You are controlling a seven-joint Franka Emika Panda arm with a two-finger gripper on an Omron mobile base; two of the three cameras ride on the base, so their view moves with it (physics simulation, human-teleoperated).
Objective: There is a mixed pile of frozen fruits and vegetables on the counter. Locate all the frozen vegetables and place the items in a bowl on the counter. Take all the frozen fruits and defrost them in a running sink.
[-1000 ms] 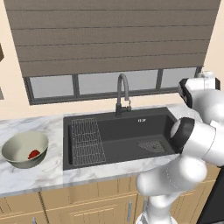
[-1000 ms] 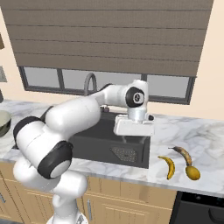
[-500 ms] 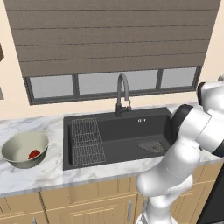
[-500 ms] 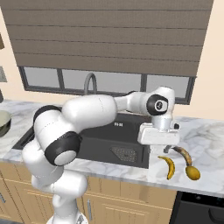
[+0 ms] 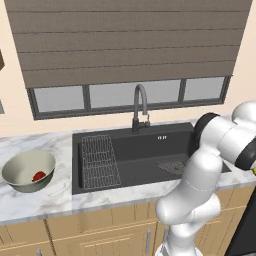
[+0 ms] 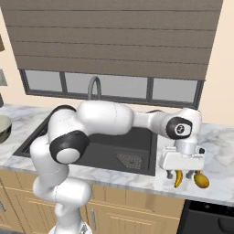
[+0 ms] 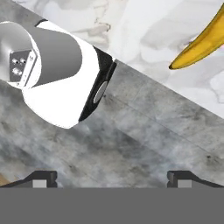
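Note:
My gripper [image 6: 181, 174] hangs open just in front of the counter [image 6: 216, 142], right of the sink [image 6: 109, 148], with nothing between its fingers. A curved yellow banana [image 6: 178, 181] lies on the counter beyond it, and a small yellow-orange vegetable [image 6: 201, 180] sits just to the right. In the hand view the fingertips [image 7: 42, 177] stand wide apart and the banana [image 7: 204, 42] shows at the upper right on the marble. The grey-beige bowl [image 5: 22, 169] stands far left with a red vegetable [image 5: 38, 176] inside it.
A wire rack [image 5: 99, 161] lies in the left part of the black sink [image 5: 145, 150], with a drain strainer [image 5: 171, 166] to its right. The dark gooseneck tap [image 5: 141, 103] rises behind it. The counter's front edge runs close below the banana.
The arm has swung right, from over the sink's right end to in front of the counter near the banana. The jaws stayed open.

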